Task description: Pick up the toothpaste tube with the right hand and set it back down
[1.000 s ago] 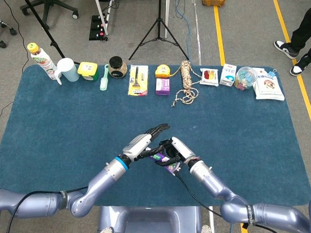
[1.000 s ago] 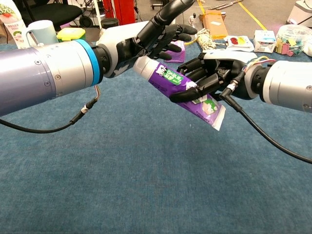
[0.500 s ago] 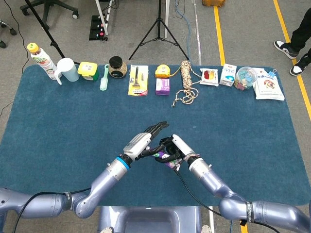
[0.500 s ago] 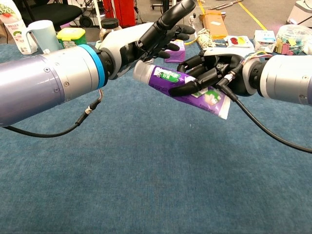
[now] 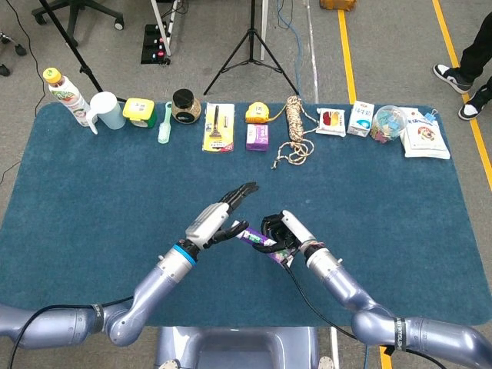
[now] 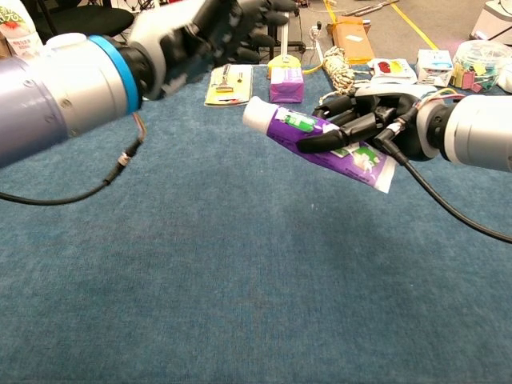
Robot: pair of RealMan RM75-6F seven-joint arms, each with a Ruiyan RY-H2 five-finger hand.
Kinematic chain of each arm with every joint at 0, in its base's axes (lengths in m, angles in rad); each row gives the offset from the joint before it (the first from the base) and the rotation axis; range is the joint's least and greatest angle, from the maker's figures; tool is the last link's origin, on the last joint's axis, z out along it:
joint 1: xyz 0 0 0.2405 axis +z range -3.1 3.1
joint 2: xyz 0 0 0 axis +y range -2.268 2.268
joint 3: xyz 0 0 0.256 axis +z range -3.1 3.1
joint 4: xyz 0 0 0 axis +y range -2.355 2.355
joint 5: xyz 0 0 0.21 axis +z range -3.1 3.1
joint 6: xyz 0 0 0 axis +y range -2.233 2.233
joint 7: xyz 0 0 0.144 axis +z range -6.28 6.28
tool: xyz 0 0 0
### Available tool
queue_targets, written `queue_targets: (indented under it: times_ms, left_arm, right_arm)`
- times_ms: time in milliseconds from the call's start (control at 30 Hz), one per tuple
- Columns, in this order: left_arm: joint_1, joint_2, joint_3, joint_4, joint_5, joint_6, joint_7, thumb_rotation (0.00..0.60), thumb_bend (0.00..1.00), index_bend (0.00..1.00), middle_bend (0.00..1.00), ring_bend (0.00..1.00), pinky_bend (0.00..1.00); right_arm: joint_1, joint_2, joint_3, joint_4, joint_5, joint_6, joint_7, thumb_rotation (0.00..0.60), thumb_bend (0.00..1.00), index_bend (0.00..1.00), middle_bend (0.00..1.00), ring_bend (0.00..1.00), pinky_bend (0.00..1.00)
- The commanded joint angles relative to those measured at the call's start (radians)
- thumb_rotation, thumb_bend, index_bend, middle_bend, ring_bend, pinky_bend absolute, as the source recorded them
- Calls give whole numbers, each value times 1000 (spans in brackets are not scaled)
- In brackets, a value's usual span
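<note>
Left hand (image 6: 212, 32) pulled back, fingers spread; right hand (image 6: 376, 120) fingers gripping toothpaste tube (image 6: 320, 142).

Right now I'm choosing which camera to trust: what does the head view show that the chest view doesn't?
Only the head view shows the whole table, its full back row including the bottle, plus the tripod behind. Both views show the toothpaste tube lifted off the cloth, its cap pointing left. Both show the right hand gripping the tube and the left hand apart from it, holding nothing.
</note>
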Motion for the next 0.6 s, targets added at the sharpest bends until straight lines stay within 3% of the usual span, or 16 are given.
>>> queue_targets:
  times_ms: [33,200,400,600]
  left_arm:
    - [28,51,-10,-31,23,19,-33,0,0,0,0,0,0]
    - [63,141,-8,-71,36,31,-38,0,0,0,0,0,0]
    - [108,238,29,-109,71,46,-18,0,0,0,0,0,0]
    - [160,323,78,-132,119,73,-4,0,0,0,0,0,0]
  right_arm:
    - [-6,5,-6,12,-2,-10,3,600,415,858,839,912,1000]
    - [-11,12,-22,37,-1,-24,-7,600,414,858,839,912,1000]
    - [-8,28,-43,60,-2,-34,-46,600,415,854,822,884,996]
    - [1,33,-77,97,-10,-23,-125,600,417,736,722,756,875]
